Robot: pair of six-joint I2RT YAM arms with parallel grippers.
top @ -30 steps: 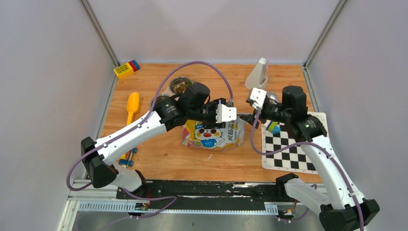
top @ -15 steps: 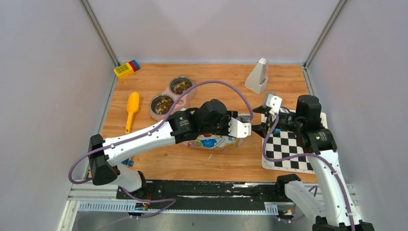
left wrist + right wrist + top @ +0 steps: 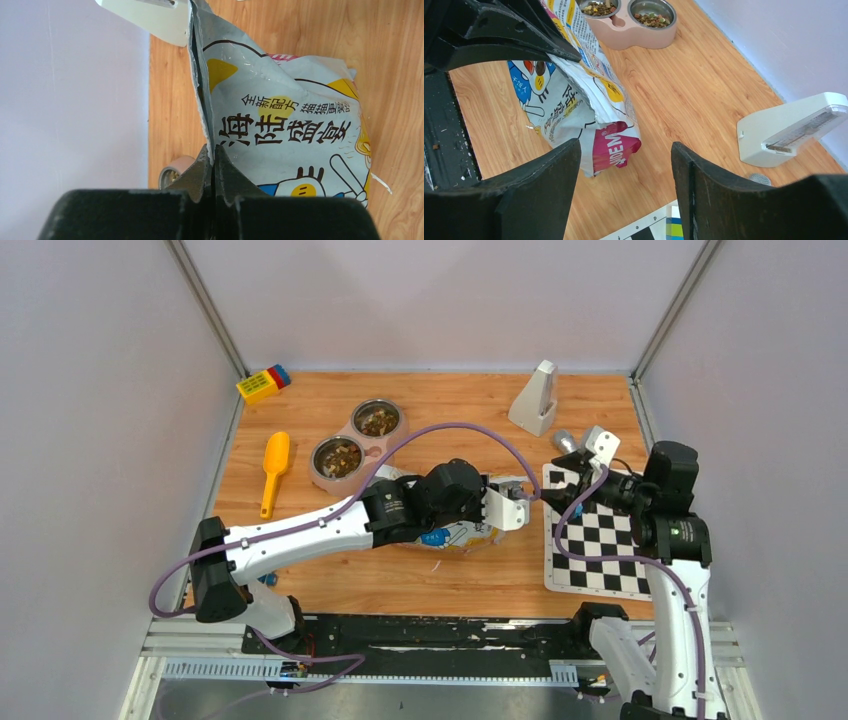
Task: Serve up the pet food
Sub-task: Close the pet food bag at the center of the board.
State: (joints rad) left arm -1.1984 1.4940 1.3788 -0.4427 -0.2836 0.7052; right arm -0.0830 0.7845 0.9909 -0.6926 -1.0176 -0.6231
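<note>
pinching the crinkly bag (image 3: 290, 120) by its torn, silver-lined edge, the left gripper (image 3: 212, 156) presses its black fingers tight on the foil at mid-table. brown pet food (image 3: 650, 19) fills both steel cups of the pink double bowl (image 3: 639, 36) just behind the bag. the right gripper (image 3: 624, 150) hangs spread above the checkered mat (image 3: 600, 552). a yellow plastic scoop (image 3: 274, 466) lies left of the bowl, and a white wedge (image 3: 536, 400) stands at the back.

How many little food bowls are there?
2. Both sit in the pink holder: the far bowl toward the table's back, the near bowl nearer the yellow scoop. Both hold kibble. None seems hidden.
</note>
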